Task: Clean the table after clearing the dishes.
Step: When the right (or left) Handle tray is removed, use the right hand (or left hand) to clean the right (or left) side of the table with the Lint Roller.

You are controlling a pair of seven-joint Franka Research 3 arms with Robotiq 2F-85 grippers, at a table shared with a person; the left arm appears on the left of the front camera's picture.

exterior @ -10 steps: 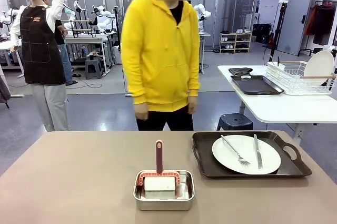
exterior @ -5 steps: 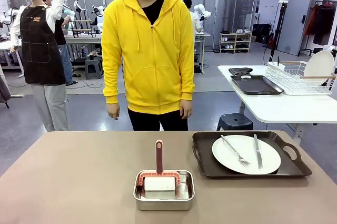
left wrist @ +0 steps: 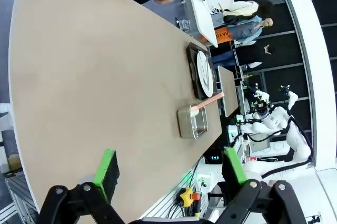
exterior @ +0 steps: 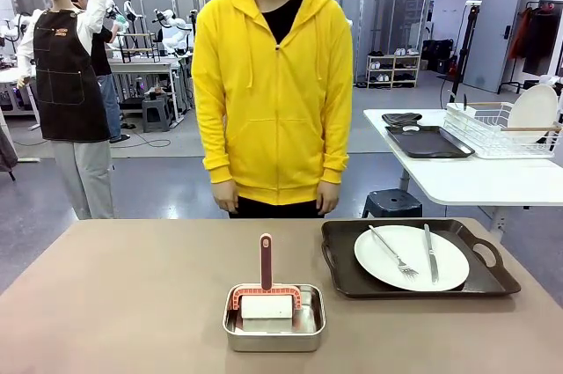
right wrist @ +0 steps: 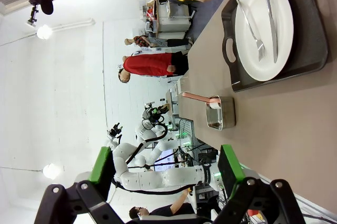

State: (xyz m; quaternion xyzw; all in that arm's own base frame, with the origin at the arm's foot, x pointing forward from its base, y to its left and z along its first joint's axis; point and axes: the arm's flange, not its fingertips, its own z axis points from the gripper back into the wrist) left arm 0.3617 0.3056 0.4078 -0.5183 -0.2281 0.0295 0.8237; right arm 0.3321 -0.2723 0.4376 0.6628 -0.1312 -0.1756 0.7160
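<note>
Both grippers hang fully open and hold nothing. The left gripper [left wrist: 169, 168] looks along the bare tabletop, the right gripper [right wrist: 164, 167] looks toward the tray, and neither is near any object.

The table [exterior: 123, 286] carries 2 groups. On the right, a dark tray [exterior: 331, 260] holds 1 white plate [exterior: 450, 270] with a fork [exterior: 393, 253] and a knife [exterior: 430, 253] laid across it. Set like this, the dishes could go off as a single load by the tray's 2 handles. Near the middle, close to the near edge, a steel pan [exterior: 274, 339] contains the cleaning gear: a red-handled brush [exterior: 266, 261] over a white block (probably a sponge, though the view is too small to be sure). The pan likely stops that gear from touching the top until wiping starts.

The person [exterior: 273, 101] stands at the far edge, arms down, touching nothing. I judge clearing has not begun.

The left half lies bare and gives free room for a sweep. The tray sits just beside the pan, so a lift there has little margin on its left side.
</note>
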